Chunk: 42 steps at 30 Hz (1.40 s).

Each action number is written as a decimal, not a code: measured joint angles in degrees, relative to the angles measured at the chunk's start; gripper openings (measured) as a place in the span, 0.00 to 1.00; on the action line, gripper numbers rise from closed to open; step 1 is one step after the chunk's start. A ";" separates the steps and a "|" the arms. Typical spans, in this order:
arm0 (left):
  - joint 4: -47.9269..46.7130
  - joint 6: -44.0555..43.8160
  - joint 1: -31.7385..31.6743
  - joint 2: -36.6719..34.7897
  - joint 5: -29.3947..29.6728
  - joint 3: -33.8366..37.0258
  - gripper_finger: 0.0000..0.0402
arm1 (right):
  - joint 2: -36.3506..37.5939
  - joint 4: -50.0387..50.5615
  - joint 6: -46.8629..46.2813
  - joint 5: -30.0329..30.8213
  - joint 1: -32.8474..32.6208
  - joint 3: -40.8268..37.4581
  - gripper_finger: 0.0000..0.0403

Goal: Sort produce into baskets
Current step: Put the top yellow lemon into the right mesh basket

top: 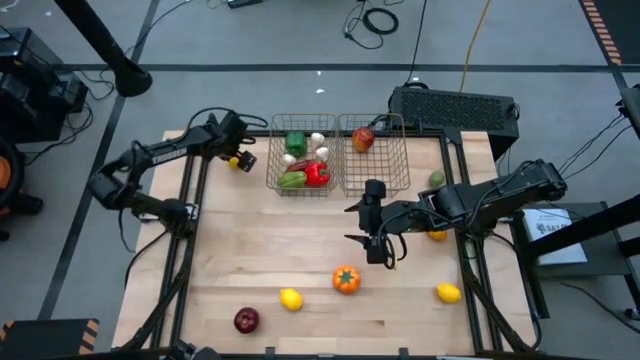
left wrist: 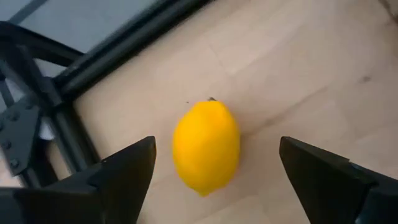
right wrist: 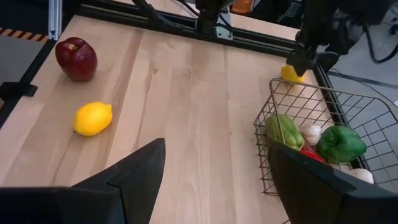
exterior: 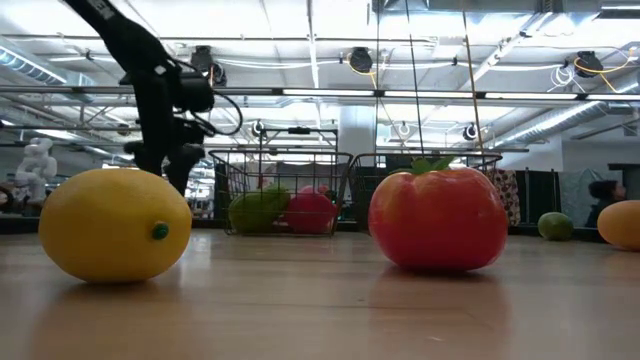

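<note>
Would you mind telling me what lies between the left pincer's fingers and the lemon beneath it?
Nothing: in the left wrist view the left pincer stands open around the lemon, with only bare table showing in the gaps.

Two dark, near-black arms of jointed tube segments, with black cables looping along them. Left gripper (top: 240, 160) and right gripper (top: 378, 222) likewise black, each ending in two broad, flat, wedge-shaped matte fingers (left wrist: 118, 180). Small screws on a dark bracket beside the left fingers.
</note>
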<state>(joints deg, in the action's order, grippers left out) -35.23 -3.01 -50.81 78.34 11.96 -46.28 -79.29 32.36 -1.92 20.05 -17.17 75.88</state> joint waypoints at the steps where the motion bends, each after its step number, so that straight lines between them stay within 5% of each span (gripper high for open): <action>1: 0.06 0.38 -0.09 0.70 -0.05 0.00 0.87 | 0.00 0.02 0.18 0.00 0.00 0.00 0.68; 19: 2.18 6.12 -1.64 5.80 -1.28 0.00 0.87 | 0.00 0.02 1.10 0.31 -0.02 0.00 0.68; 30: 1.59 6.43 -1.84 5.80 0.20 0.00 0.70 | 0.00 -0.11 0.95 1.05 -0.02 0.00 0.68; 42: 2.11 4.50 -0.24 8.52 0.79 0.00 0.69 | 0.00 -0.87 1.06 1.05 -0.02 0.00 0.68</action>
<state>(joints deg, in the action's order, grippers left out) -33.12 1.49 -51.05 86.86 12.75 -46.28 -79.29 31.48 -0.86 21.10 -17.19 75.88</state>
